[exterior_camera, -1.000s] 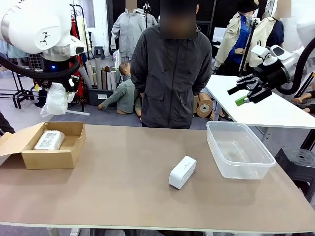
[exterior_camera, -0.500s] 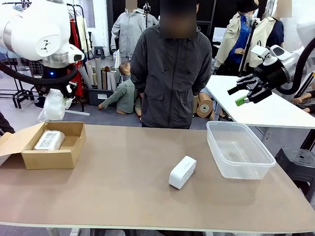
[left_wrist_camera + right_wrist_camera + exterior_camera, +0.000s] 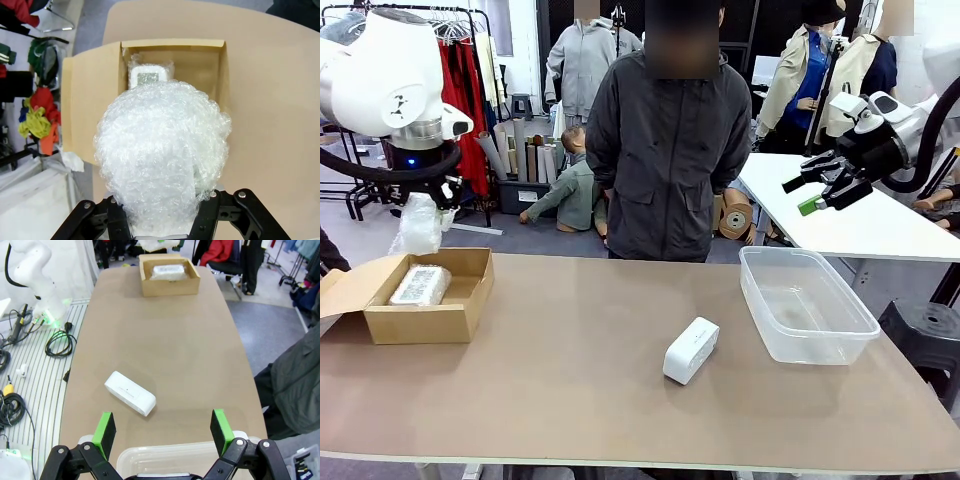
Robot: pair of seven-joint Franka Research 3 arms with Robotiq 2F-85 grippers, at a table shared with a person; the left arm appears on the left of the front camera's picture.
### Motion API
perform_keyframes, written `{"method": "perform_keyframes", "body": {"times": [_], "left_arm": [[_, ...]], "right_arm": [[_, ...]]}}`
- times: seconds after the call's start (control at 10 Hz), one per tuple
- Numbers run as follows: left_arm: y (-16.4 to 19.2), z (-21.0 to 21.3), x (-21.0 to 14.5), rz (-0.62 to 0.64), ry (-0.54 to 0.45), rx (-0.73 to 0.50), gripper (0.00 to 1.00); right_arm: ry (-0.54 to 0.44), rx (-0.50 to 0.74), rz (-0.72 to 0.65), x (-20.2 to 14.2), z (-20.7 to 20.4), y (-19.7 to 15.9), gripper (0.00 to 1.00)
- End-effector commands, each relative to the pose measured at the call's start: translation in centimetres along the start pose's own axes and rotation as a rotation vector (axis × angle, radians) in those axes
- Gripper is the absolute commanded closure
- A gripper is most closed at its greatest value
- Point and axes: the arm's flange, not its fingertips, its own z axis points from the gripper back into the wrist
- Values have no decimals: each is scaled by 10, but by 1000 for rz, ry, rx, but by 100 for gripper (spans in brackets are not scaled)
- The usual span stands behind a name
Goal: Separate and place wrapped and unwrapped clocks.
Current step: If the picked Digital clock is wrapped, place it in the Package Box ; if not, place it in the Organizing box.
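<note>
My left gripper (image 3: 421, 203) is shut on a wrapped clock (image 3: 418, 226), a white block bundled in bubble wrap, which hangs above the far left corner of the brown cardboard box (image 3: 440, 308). In the left wrist view that bundle (image 3: 162, 150) hides the fingertips, and the box (image 3: 210, 70) lies below it. A second wrapped clock (image 3: 420, 285) rests inside the box. The unwrapped clock (image 3: 691, 350), smooth and white, lies on the table's middle. High at the right, my right gripper (image 3: 813, 192) is open and holds nothing; its green pads (image 3: 104, 432) are well away from the unwrapped clock (image 3: 130, 393).
A clear plastic tub (image 3: 861, 317) stands on the right of the table. A person in a dark jacket (image 3: 665, 150) stands at the far edge, hands out of sight. The box's flap (image 3: 342, 290) folds out to the left. A white table (image 3: 860, 225) stands behind my right arm.
My left arm has carried the wrapped clock leftward and a little lower, toward the box. The right arm, the unwrapped clock and the tub have not moved.
</note>
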Motion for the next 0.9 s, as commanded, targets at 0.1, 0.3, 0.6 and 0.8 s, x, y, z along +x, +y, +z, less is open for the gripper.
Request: {"method": "perform_keyframes", "body": {"times": [0.1,0.3,0.6,0.8], "left_arm": [[14,-15,2,4,-2,-47,100],[20,-24,7,23,8,-62,100],[23,-33,9,20,9,-84,100],[23,-39,8,17,7,-88,100]], "right_arm": [[-2,-3,2,1,0,2,0],[-2,-3,2,1,0,2,0],[-2,-3,2,1,0,2,0],[-2,-3,2,1,0,2,0]]}}
